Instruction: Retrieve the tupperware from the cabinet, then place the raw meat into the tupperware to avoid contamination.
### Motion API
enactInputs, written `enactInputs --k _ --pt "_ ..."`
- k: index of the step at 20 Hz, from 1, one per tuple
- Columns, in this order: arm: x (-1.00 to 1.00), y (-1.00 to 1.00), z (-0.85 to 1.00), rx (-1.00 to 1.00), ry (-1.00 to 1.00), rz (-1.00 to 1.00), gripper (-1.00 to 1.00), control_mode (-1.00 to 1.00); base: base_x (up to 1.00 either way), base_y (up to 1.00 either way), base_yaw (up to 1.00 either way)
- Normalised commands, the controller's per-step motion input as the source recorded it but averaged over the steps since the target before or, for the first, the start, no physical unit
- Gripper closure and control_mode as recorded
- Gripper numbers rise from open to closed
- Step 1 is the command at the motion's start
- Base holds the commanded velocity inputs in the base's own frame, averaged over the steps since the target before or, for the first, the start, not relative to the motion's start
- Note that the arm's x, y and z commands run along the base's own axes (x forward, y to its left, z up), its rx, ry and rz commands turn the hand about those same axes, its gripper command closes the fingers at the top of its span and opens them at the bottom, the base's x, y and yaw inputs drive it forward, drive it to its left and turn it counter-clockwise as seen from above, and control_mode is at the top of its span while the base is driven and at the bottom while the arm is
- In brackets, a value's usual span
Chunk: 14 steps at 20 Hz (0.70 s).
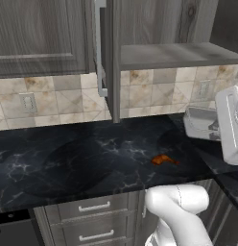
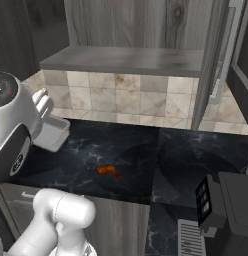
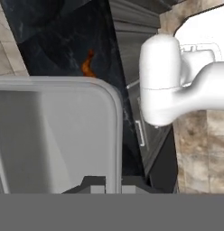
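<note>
My gripper [image 3: 113, 184] is shut on the rim of the tupperware [image 3: 55, 135], a pale grey shallow container held in the air above the right part of the counter. From the base views the tupperware [image 1: 200, 122] [image 2: 51, 134] hangs off the white hand, below the cabinet's open shelf [image 1: 173, 55]. The cabinet door [image 1: 107, 57] stands open, edge on, with its silver bar handle [image 1: 98, 48] facing left. On the black marble counter [image 1: 68, 163] lies the raw meat [image 1: 164, 159] [image 2: 108, 171] [image 3: 88, 65], a small orange-brown lump, lower than the tupperware and apart from it.
A closed wall cabinet [image 1: 39, 33] hangs at the left over a tiled backsplash with an outlet [image 1: 28, 102]. Grey drawers [image 1: 94, 207] sit under the counter edge. A dark appliance [image 2: 231, 200] stands at the counter's right end.
</note>
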Motion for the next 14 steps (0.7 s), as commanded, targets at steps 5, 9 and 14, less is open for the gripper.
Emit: enactInputs --k 5,9,14 --pt "0.49 -0.03 -0.45 -0.02 0.05 0.00 1.00 -1.00 0.00 0.00 0.00" --pt "0.57 0.05 -0.45 -0.02 0.05 0.00 1.00 -1.00 0.00 0.00 0.00" --pt "0.63 0.18 -0.43 -0.03 0.08 0.01 1.00 -1.00 0.00 0.00 0.00"
